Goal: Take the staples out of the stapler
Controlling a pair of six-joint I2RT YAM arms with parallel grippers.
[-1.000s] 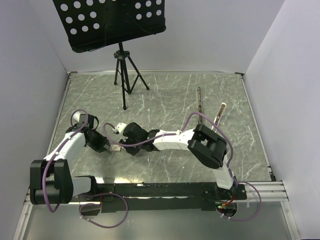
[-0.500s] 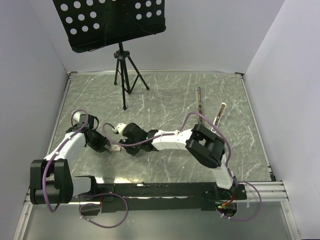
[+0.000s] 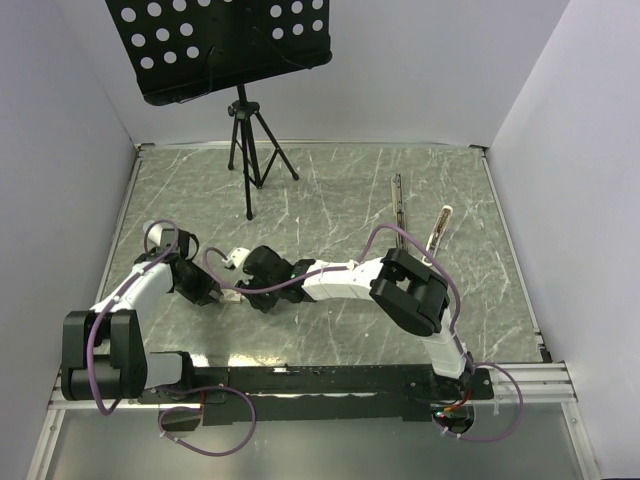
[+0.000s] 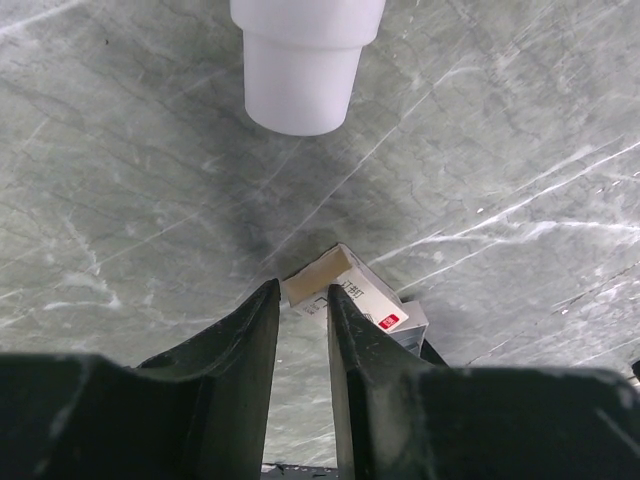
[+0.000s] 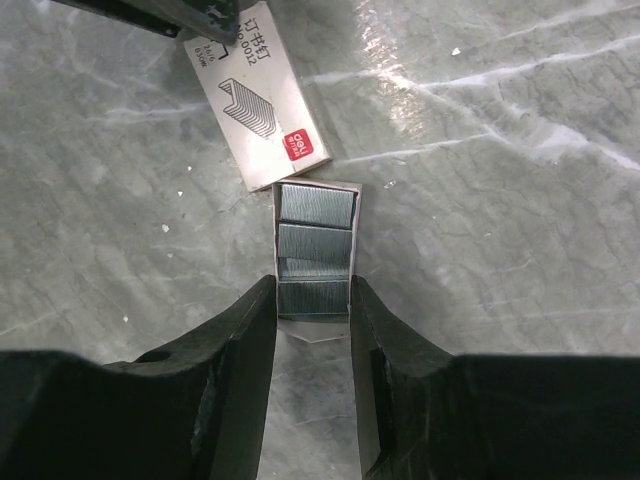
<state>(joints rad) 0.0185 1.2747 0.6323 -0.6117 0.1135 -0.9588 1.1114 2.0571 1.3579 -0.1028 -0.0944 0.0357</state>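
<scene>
Two arms meet low over the table (image 3: 330, 180), one gripper on each. The right gripper (image 5: 312, 284) has its jaws drawn in to a small gap and clamped on the two long sides of one open card tray (image 5: 312, 330). The tray reaches out past the fingertips and holds four grey blocks of staples (image 5: 316, 205) in a row, the nearest block between the jaws. Just beyond the tray's far end lies one box sleeve (image 5: 262, 95) printed with a staple drawing and a red label. The left gripper (image 4: 302, 290) has its jaws nearly together, tips at that sleeve's end; whether they pinch it cannot be told. One white part of the right arm hangs ahead of the left jaws. The stapler (image 3: 440, 227) lies well away from both jaws, behind the right arm's elbow, with one thin dark bar (image 3: 398, 200) near it. The table is grey-green stone-patterned with pale veins, boxed by three white walls (image 3: 400, 70); one black perforated music stand (image 3: 225, 40) stands at the far side.
</scene>
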